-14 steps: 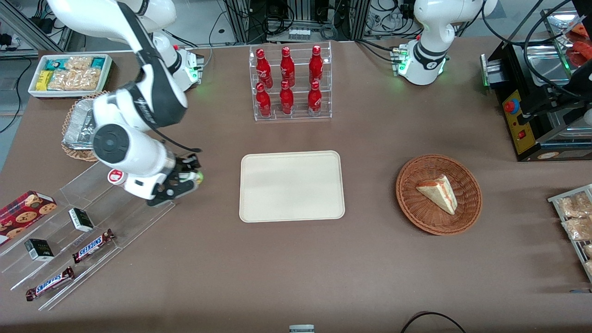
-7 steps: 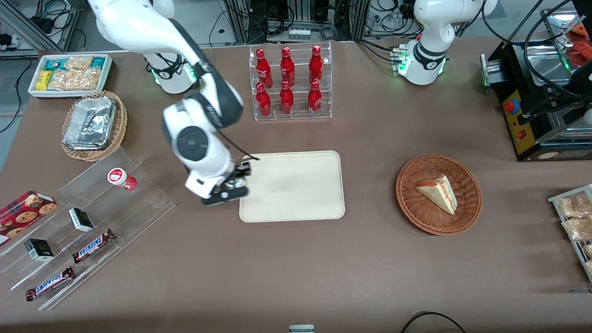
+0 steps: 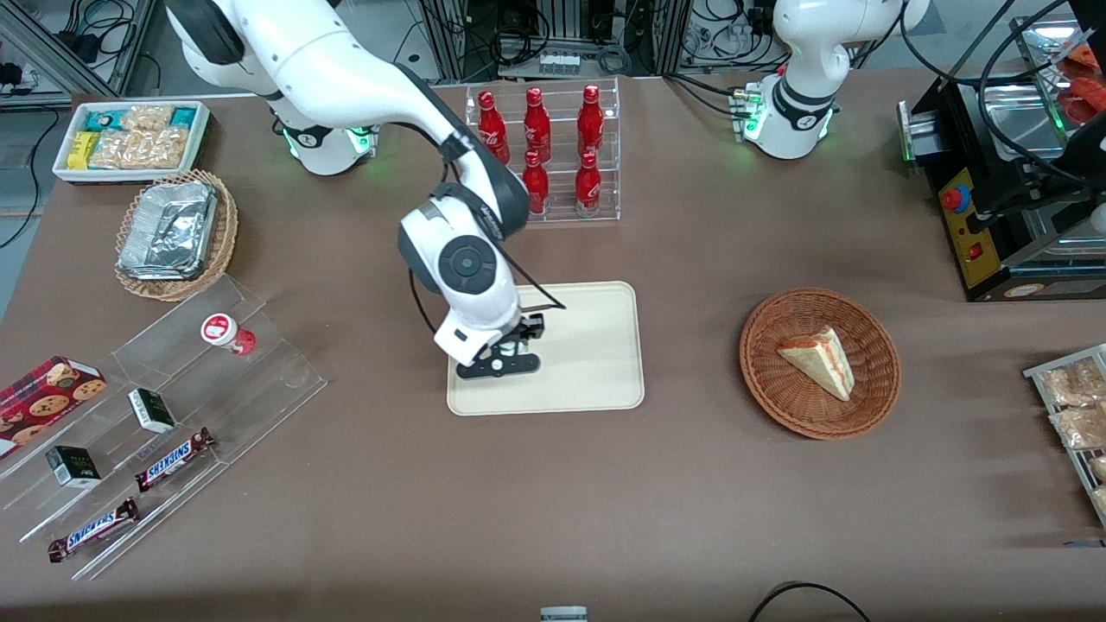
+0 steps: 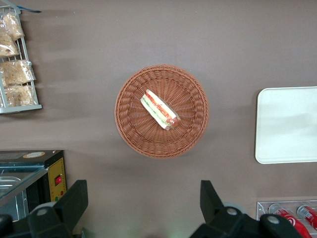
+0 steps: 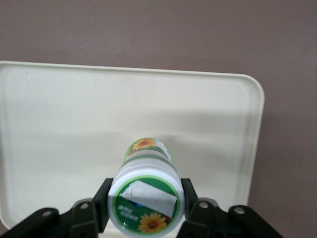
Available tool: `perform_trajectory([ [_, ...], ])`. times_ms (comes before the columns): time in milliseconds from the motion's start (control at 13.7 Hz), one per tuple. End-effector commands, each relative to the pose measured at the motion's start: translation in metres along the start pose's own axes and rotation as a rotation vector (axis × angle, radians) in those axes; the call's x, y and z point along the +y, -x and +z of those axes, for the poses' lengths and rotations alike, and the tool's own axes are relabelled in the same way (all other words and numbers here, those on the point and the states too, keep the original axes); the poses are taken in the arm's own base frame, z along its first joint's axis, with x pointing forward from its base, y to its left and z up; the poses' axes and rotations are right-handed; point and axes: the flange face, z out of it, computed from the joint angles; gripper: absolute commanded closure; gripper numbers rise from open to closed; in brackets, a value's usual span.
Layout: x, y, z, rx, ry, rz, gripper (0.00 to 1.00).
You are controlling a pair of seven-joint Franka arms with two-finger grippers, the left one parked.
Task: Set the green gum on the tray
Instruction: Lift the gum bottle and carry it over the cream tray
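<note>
Table [image 3: 553,501]: a broad, flat surface covered in matte brown material, on which every other item is set.

Tray [image 3: 596,363]: a flat cream-beige plastic rectangle with rounded corners and a low raised rim, laid near the middle of the table; its smooth, bare floor is also seen in the right wrist view [image 5: 59,124].

Bottle rack [image 3: 543,155]: a clear acrylic stepped stand, farther from the front camera than the tray, in which glossy red bottles are stood upright in two rows.

Wicker basket [image 3: 873,345]: a round brown woven bowl, placed toward the parked arm's end of the table; a wedge-shaped sandwich [image 3: 819,361] is laid inside it.

Acrylic display steps [image 3: 259,380]: transparent tiers toward the working arm's end, on which a red-lidded bottle [image 3: 226,333], small dark boxes and wrapped chocolate bars are kept.

Foil tray [image 3: 168,230]: crumpled silver foil, seated in a second woven basket.

Gripper [image 3: 508,356]: black, two-fingered, held over the tray's end nearer the working arm; the fingers are seen pressed against both sides of the green gum.

Green gum [image 5: 146,196]: a small cylinder with a white lid ringed in green and a sunflower mark, and a yellow-green label; it is gripped just below the lid and held over the tray. Contact with the tray cannot be judged.
</note>
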Motion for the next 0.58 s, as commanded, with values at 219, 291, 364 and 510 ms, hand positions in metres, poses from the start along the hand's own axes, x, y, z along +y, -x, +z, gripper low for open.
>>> perform_trajectory([
  [219, -0.027, -0.003, 0.035, 0.037, -0.013, 0.037, 1.00],
  [291, -0.028, -0.002, 0.038, 0.034, -0.006, 0.034, 1.00],
  [364, -0.027, -0.001, 0.042, 0.029, -0.001, 0.034, 1.00],
  [510, -0.028, 0.001, 0.045, 0.027, 0.015, 0.021, 1.00],
])
